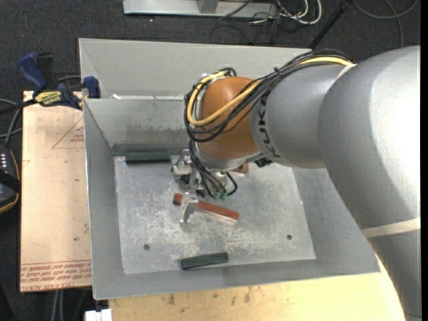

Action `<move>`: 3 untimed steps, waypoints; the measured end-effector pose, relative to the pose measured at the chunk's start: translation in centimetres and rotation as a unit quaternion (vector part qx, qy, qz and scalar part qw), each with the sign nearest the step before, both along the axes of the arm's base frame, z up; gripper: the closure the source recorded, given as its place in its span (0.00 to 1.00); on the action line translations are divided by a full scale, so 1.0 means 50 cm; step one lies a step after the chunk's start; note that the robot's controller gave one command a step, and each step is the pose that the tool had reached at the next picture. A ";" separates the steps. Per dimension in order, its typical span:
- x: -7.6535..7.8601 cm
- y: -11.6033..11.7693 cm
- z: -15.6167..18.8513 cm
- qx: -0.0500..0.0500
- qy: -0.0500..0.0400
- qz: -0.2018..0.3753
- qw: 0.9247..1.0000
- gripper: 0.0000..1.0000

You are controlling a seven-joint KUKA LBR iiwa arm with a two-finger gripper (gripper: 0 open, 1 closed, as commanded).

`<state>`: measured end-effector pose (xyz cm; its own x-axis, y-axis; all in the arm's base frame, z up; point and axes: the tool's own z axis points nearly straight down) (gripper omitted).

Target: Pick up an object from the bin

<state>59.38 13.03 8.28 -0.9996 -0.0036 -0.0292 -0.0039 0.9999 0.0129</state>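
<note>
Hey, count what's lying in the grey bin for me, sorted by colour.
Dark bars: 2, one at the floor's upper left, one at its lower edge.
Red bars: 2, one mid-bin beneath the gripper, one mostly hidden behind it.
Total: 4 visible; the arm may hide more.

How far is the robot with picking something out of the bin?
Done: the gripper is down in the middle of the bin, right over a red stick. In hand: the grasp of that stick; whether it is gripped, I cannot tell. Left: the lift, since the stick seems to lie on the floor. The dark bar at the back and the dark bar at the front lie untouched.
</note>
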 end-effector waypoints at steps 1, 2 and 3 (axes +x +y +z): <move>0.113 -0.141 -0.008 -0.005 0.002 0.059 0.998 1.00; 0.107 -0.141 -0.014 -0.005 0.010 0.060 0.998 0.00; 0.107 -0.142 -0.014 -0.005 0.009 0.060 0.998 0.00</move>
